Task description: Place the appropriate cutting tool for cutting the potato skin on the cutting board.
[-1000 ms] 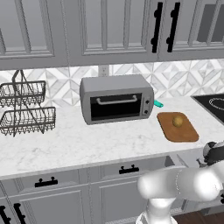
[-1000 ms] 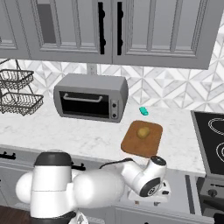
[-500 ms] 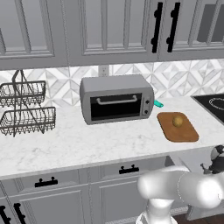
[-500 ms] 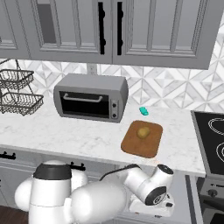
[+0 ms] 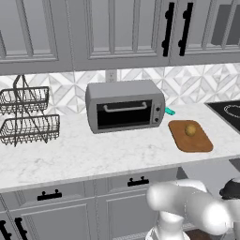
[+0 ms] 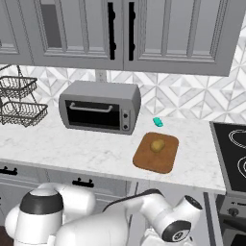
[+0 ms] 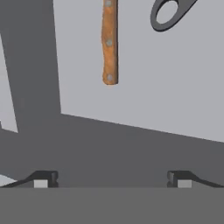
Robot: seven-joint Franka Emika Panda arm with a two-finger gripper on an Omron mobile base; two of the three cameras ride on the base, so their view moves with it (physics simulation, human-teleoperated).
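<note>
The arm has moved lower than it was a moment ago. Its dark end has dropped lower at the right edge of the left base view, and in the right base view the elbow now sits low in front of the cupboards. The things on the worktop [image 5: 93,154] have not moved.

In the hand view, the pincer [image 7: 112,181] has its two small dark tips far apart, with nothing between them. Past the tips lies a flat pale grey floor, like the inside of a drawer. On it lies a wooden handle [image 7: 109,41] with three little metal dots. It is long and thin, and it runs straight up and down in this view. Its rounded end points down toward the pincer, and its other end runs off the top edge, so I cannot tell what tool it is. Beside it, at the top right, is a dark grey ring [image 7: 168,13] from another tool.

The cutting board [image 5: 190,136] lies flat on the worktop, to the right of the toaster oven [image 5: 124,111]. Its long side runs away from the worktop's front edge. The potato [image 5: 190,130] sits on the board, near its far end. A small green thing [image 6: 157,122] lies behind the board, near the wall. Two wire baskets [image 5: 28,115] stand at the left.
</note>
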